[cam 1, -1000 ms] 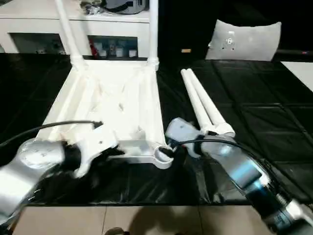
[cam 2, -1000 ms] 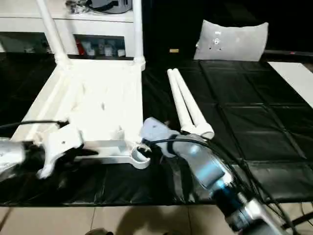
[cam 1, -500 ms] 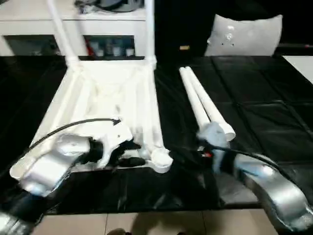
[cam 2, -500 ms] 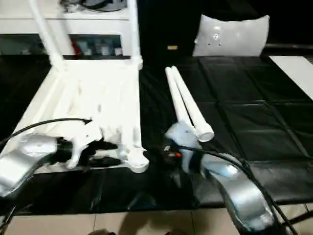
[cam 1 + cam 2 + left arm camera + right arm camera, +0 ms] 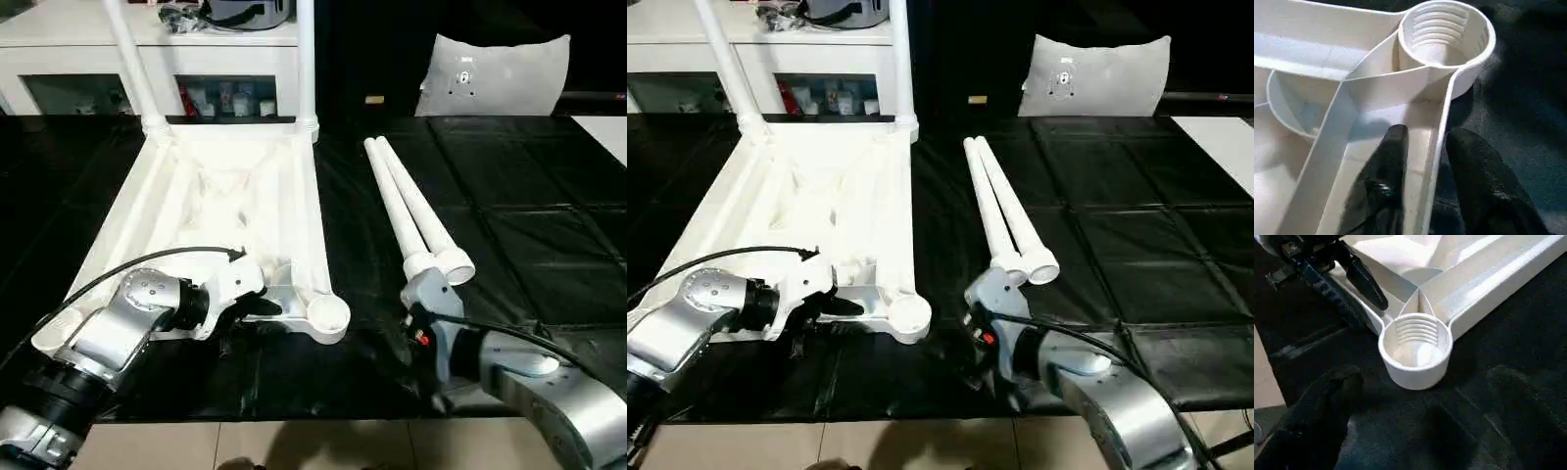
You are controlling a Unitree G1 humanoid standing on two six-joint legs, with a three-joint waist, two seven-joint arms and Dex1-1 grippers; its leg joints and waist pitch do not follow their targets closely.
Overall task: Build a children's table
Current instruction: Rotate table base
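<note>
At the near rim of the upturned table top (image 5: 235,196), left pincer (image 5: 1422,161) straddling the wall; right pincer (image 5: 1415,431) spread wide, holding nothing.

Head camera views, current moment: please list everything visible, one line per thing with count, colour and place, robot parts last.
table top: one, white, upside down on the black mat, ribs up.
fitted legs: two, white, upright in the far corner sockets.
empty sockets: two, white, near left and right corners.
loose legs: two, white, side by side right of the top.
mat: black, under everything.
cabinet: one, white, behind.
cushion: one, grey, far right.
left gripper: straddling the top's near rim.
right gripper: near the loose legs' ends.
</note>
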